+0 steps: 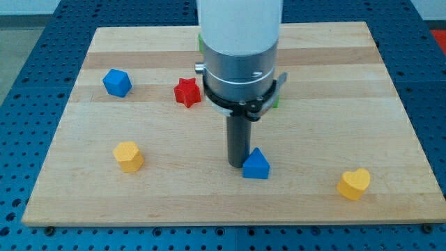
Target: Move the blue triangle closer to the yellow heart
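Observation:
The blue triangle [256, 165] lies on the wooden board [230, 125] near the view's bottom middle. The yellow heart [354, 184] lies to the view's right of it, lower down near the board's bottom right. My tip [239, 163] rests on the board just at the triangle's left side, touching or nearly touching it. The arm's white and metal body rises above it and hides part of the board's top middle.
A blue hexagonal block [117, 83] sits at the upper left. A red star [187, 92] sits left of the arm. A yellow hexagonal block [129, 156] sits at the lower left. A green block [276, 100] peeks out behind the arm.

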Controlling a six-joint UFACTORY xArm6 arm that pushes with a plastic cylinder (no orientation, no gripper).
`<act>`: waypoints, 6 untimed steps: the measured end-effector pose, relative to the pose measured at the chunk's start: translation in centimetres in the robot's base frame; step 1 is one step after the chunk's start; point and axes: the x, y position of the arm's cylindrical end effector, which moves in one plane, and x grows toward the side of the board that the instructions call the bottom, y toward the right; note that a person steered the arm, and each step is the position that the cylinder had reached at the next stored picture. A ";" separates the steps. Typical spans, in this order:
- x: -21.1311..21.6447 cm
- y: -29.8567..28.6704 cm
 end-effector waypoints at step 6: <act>2.9 5.9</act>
